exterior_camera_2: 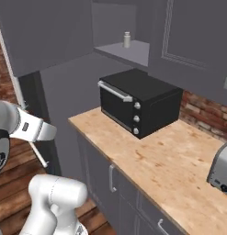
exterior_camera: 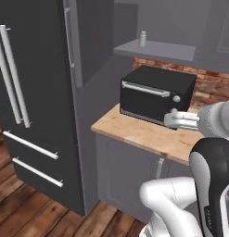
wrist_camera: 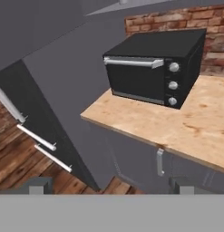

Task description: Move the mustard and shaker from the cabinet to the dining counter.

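Note:
The shaker (exterior_camera: 143, 38) (exterior_camera_2: 127, 40), small and grey with a lighter cap, stands alone on the shelf of the open cabinet (exterior_camera: 155, 50) (exterior_camera_2: 131, 51). The cabinet's door (exterior_camera: 81, 41) is swung out to the left. The mustard is out of view, and so is the dining counter. My gripper (wrist_camera: 111, 186) is open and holds nothing, with its two fingertips (wrist_camera: 38, 186) far apart. The hand (exterior_camera: 178, 120) (exterior_camera_2: 41, 131) hovers in front of the worktop at about toaster-oven height, well below the shelf and short of it.
A black toaster oven (exterior_camera: 155, 92) (exterior_camera_2: 138, 101) (wrist_camera: 154, 72) sits on the narrow wood worktop (exterior_camera: 143, 134) (exterior_camera_2: 165, 160) under the shelf. A dark fridge (exterior_camera: 28, 102) stands to the left. A steel toaster (exterior_camera_2: 220, 170) is at the right, and a brick wall runs behind.

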You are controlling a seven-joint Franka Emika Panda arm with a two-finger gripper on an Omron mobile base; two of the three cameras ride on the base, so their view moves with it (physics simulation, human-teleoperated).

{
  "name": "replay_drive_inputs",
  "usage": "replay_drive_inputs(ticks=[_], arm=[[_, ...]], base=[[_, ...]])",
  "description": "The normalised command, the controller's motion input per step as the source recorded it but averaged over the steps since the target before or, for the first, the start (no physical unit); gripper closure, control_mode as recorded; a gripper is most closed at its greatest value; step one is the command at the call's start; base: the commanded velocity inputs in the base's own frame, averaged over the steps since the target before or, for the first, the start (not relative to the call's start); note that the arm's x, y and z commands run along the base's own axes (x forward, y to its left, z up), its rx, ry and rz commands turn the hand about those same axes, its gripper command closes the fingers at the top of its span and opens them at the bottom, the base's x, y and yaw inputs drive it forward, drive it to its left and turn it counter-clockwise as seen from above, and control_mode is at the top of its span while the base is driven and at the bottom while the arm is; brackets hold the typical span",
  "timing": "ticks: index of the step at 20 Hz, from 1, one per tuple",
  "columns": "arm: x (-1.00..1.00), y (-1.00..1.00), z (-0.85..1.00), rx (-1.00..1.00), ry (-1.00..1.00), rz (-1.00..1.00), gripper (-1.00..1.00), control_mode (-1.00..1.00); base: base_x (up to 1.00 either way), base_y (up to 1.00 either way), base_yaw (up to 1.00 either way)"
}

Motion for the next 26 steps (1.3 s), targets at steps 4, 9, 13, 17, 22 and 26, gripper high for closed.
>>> replay_drive_inputs(ticks=[4, 9, 13, 17, 22, 26], arm=[[0.00, 0.00, 0.00, 0.00, 0.00, 0.00, -1.00, 1.00], [0.00, 0.00, 0.00, 0.00, 0.00, 0.00, -1.00, 1.00], [0.00, 0.00, 0.00, 0.00, 0.00, 0.00, -1.00, 1.00], [0.00, 0.00, 0.00, 0.00, 0.00, 0.00, -1.00, 1.00], [0.00, 0.00, 0.00, 0.00, 0.00, 0.00, -1.00, 1.00], [0.00, 0.00, 0.00, 0.00, 0.00, 0.00, -1.00, 1.00]], base=[[0.42, 0.00, -0.25], [0.45, 0.00, -0.24], [0.50, 0.02, -0.22], [0.50, 0.24, -0.19], [0.43, 0.34, -0.17], [0.38, 0.15, -0.18]])
